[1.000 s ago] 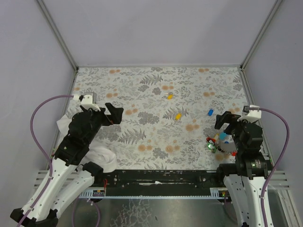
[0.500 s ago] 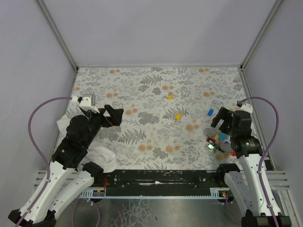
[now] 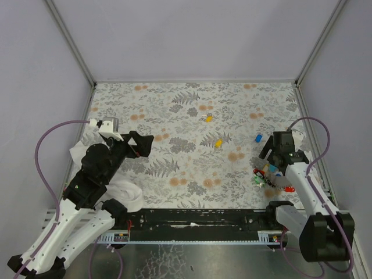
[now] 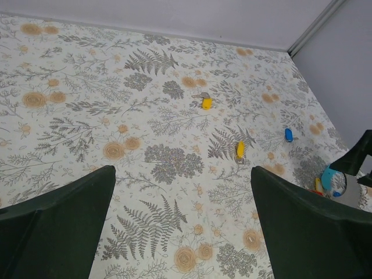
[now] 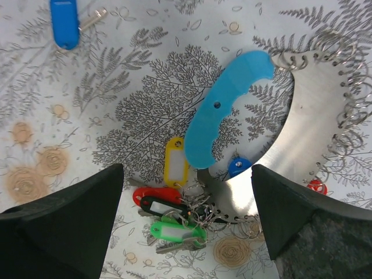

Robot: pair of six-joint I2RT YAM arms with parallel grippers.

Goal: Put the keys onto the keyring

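Note:
Two yellow keys [image 3: 208, 118] [image 3: 219, 142] and a blue key [image 3: 257, 138] lie loose on the floral mat. They also show in the left wrist view, the yellow ones [image 4: 206, 103] [image 4: 240, 149] and the blue one [image 4: 288, 134]. The keyring [image 5: 317, 122] is a curved grey metal strap with a light-blue section [image 5: 224, 113] and small rings along its edge. A bunch of yellow [image 5: 174, 161], red [image 5: 152, 195], black and green [image 5: 174, 231] keys lies at its lower end. My right gripper [image 5: 186, 180] [image 3: 279, 158] is open just above this bunch. My left gripper [image 3: 141, 144] [image 4: 181, 174] is open and empty, far to the left.
A white cloth [image 3: 125, 195] lies crumpled under the left arm at the mat's near left. Grey walls close in the mat on three sides, and the right wall [image 3: 331, 87] is near the keyring.
The right arm has folded down, and its gripper stays over the key bunch, a little further to the near side. The left gripper has hardly moved.

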